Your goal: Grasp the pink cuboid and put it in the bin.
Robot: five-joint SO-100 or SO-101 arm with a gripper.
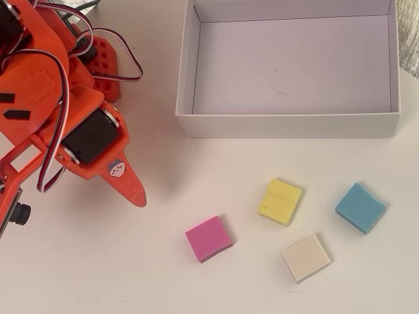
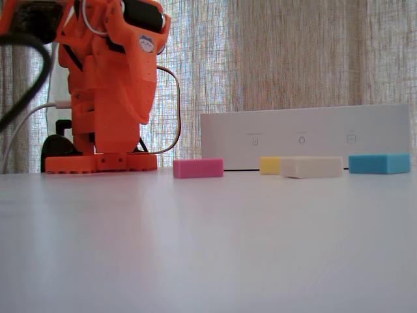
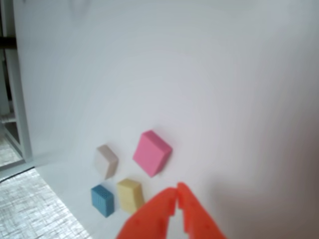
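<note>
Closed and empty, my end effector [image 3: 176, 193] shows in the wrist view as two orange fingers meeting at their tips, with nothing between them. In the overhead view its orange point [image 1: 134, 191] hangs over bare white desk [image 1: 98, 261], well left of the blocks and not touching any of them.

I see the pink cuboid [image 1: 208, 238] as a small, flat, square block of matte magenta-pink, with a foam-like look. It lies flat on the desk, turned a little askew, and it is the leftmost of four blocks in the overhead view. From the low fixed view it reads as a thin pink slab [image 2: 198, 167] with straight edges, standing apart from the others. In the wrist view it is the block [image 3: 152, 152] nearest the fingertips, just above them in the picture.

To its right in the overhead view are a yellow block [image 1: 280, 201], a cream block [image 1: 306, 258] and a blue block [image 1: 361, 207], all much the same size and none touching.

I see the bin [image 1: 288, 124], a shallow white cardboard box with low walls and a pale greyish floor, beyond the blocks at the top of the overhead view, well apart from the pink cuboid. Nothing lies inside it.
</note>
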